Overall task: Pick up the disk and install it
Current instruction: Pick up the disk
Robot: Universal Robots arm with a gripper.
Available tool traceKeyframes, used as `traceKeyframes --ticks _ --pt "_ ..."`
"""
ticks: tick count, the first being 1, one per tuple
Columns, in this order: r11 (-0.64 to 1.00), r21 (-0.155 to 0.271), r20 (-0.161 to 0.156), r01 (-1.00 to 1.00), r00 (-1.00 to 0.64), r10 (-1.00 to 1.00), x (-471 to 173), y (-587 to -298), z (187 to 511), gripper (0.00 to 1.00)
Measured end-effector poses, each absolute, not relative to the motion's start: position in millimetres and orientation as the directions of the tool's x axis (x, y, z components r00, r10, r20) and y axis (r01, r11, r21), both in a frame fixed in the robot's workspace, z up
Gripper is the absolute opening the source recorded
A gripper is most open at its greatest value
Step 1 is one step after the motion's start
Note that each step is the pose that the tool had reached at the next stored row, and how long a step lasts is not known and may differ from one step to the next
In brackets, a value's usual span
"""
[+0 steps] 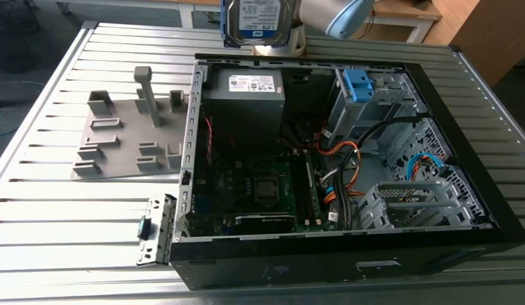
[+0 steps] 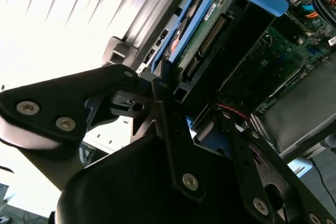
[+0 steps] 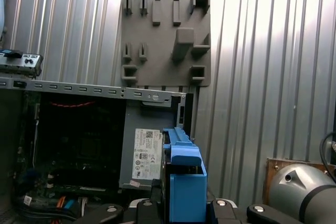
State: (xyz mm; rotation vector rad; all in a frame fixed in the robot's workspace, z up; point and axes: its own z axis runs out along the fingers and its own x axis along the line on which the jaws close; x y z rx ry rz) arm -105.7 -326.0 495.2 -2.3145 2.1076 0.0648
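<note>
Gripper (image 2: 184, 100) is pinching the disk (image 1: 252, 22) at one end, its black fingers (image 2: 165, 114) pressing in on the blue carrier rails from both sides in the second wrist view. In the exterior view the disk is hanging upright in the air with its white-and-blue label facing the camera, above the far edge of the computer case (image 1: 466, 210). The pale arm joint (image 1: 347, 16) is showing just to the exterior view's right of it.

Starting from the exterior view's left, a grey fixture plate (image 1: 118, 149) with upright pegs is lying flat on the slatted metal table (image 1: 42, 210), beside the case but apart from it. A small metal panel (image 1: 156, 229) is lying flat on the table by the case's near left corner. The case is lying open on its side. Inside it, a grey power supply (image 1: 245, 105) with a white sticker is sitting at the far left, and a green motherboard (image 1: 245, 190) is lying nearer the camera. Orange cables (image 1: 347, 162) are running through the middle. Further right, a blue bracket (image 1: 358, 86) is sitting on the metal drive bay (image 1: 386, 105), and blue cables (image 1: 424, 166) are looping near the right wall.

In the first wrist view the disk is showing edge-on, its blue carrier overlapping the power supply's sticker, with the fixture plate lying beyond on the table.
</note>
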Motion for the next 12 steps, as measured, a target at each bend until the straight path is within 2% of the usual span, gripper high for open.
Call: traceKeyframes --ticks 12 --pt "-0.094 0.020 -0.038 -0.995 0.093 -0.995 -91.8 -327.9 495.2 0.36"
